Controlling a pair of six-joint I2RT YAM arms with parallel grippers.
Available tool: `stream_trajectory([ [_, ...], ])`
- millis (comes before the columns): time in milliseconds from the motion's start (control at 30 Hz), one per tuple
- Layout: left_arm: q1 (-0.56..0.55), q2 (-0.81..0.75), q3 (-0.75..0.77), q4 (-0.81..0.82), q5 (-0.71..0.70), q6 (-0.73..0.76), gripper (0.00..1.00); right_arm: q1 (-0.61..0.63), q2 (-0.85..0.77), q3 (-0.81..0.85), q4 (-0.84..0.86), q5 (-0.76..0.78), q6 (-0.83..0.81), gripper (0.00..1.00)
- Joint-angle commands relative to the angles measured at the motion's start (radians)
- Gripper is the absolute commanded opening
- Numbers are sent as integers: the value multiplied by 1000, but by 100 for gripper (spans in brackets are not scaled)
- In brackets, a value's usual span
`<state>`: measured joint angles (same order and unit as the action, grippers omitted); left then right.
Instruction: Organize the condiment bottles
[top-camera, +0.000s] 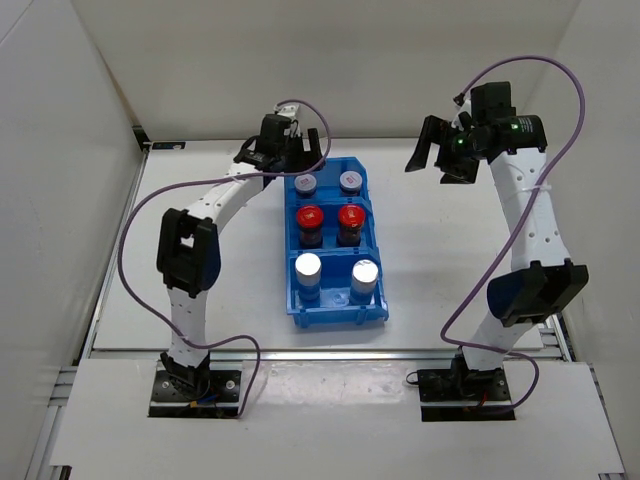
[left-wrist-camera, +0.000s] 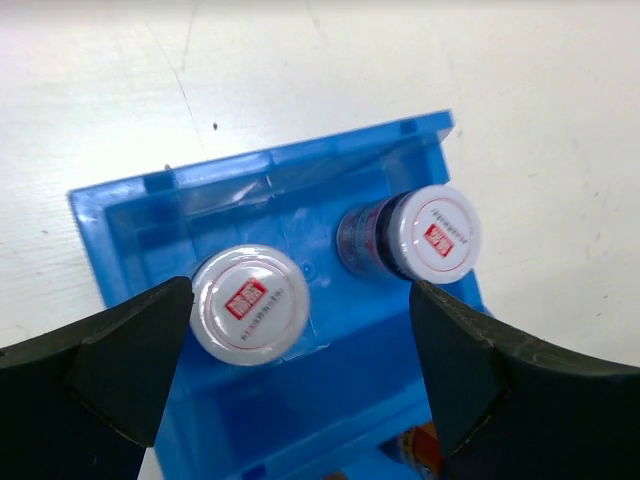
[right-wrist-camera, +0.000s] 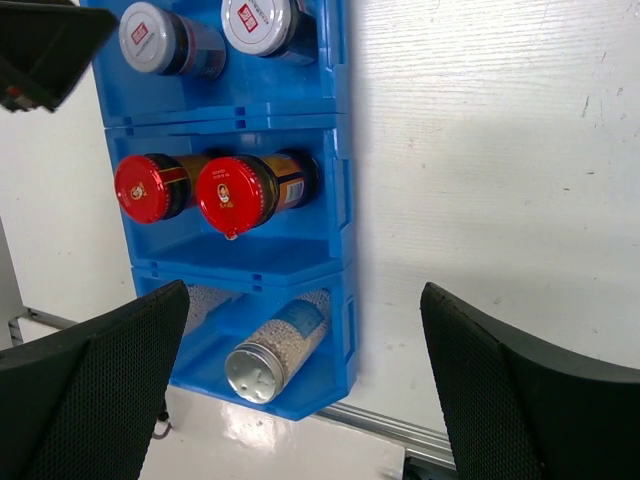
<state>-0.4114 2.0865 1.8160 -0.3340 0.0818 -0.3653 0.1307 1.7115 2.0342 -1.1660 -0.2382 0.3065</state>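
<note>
Top external view: six condiment bottles sit paired by kind in the blue bin.
The left gripper hangs spread and empty over the far compartment, and the right gripper is released too. Judged best: lift straight up, clear of the lids.

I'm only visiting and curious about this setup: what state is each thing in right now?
Blue three-compartment bin: two jars in every compartment.
Printed-lid jars: upright, lidded, far compartment.
Red-capped jars: upright, capped, middle compartment.
Silver-topped jars: upright, near compartment.
Left gripper: open, empty, over the far compartment.
Right gripper: open, empty.
</note>
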Motion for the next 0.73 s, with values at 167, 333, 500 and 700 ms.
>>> stream_trajectory([
  [167, 2, -311, -9, -36, -115, 80, 100, -14, -88, -15, -14, 60, 5, 100],
  [333, 2, -538, -295, -92, -336, 117, 100, -26, -124, -52, -23, 158, 16, 100],
  [500, 11, -889, -659, -76, -479, 175, 100, -26, -194, -159, -32, 232, 34, 100],
  [700, 11, -1207, -943, -60, -568, 178, 100, -26, -234, -198, -41, 267, 43, 100],
])
